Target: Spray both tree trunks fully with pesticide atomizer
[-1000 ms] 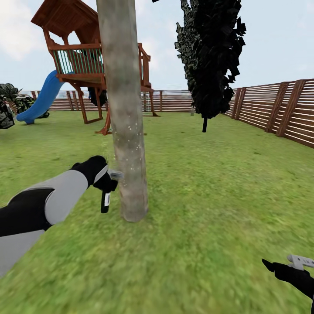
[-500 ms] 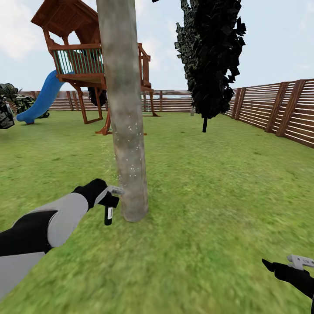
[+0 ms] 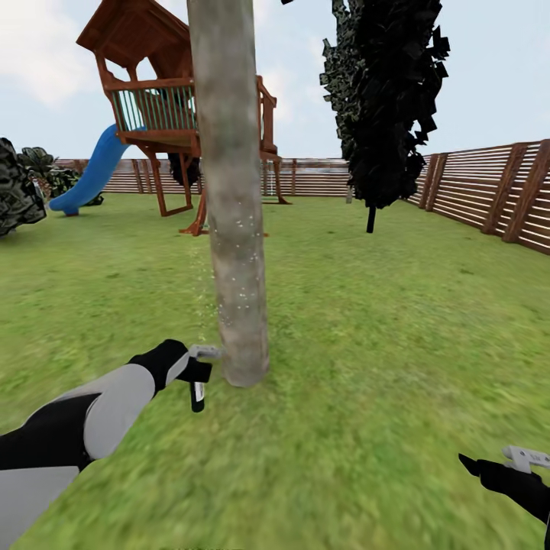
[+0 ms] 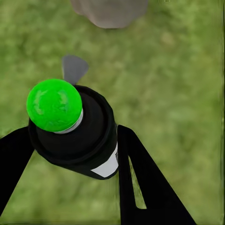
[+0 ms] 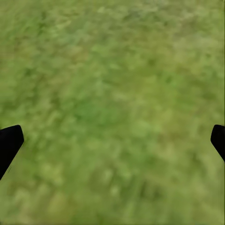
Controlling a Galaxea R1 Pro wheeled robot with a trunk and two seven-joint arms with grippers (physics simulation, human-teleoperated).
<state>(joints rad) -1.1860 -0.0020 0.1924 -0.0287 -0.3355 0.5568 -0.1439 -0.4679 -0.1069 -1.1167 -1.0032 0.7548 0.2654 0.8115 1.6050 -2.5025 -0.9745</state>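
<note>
One tree's pale grey-brown mottled trunk [image 3: 233, 229] rises from the grass floor [image 3: 367, 344] just ahead, dotted with small white specks along its lower half. My left gripper [image 3: 195, 372] is shut on the pesticide atomizer [image 3: 198, 395], a dark bottle hanging low beside the trunk's base, its grey head close to the bark. In the left wrist view the atomizer [image 4: 86, 140] sits between both black fingers [image 4: 140, 183], with a green ball on its end and the trunk's base [image 4: 110, 9] beyond. My right gripper [image 5: 112, 140] is open over bare grass, low at the right [image 3: 477, 467].
A wooden play tower with a blue slide [image 3: 92, 172] stands behind the trunk. A black conifer [image 3: 389, 99] grows further back on the right. A brown slat fence [image 3: 489, 191] rings the lawn, and dark shrubs [image 3: 19, 191] sit at the far left.
My left gripper has lowered the atomizer along the trunk from its lower part to near its base. The head camera has shifted, sliding the whole scene slightly right. The right gripper has stayed put.
</note>
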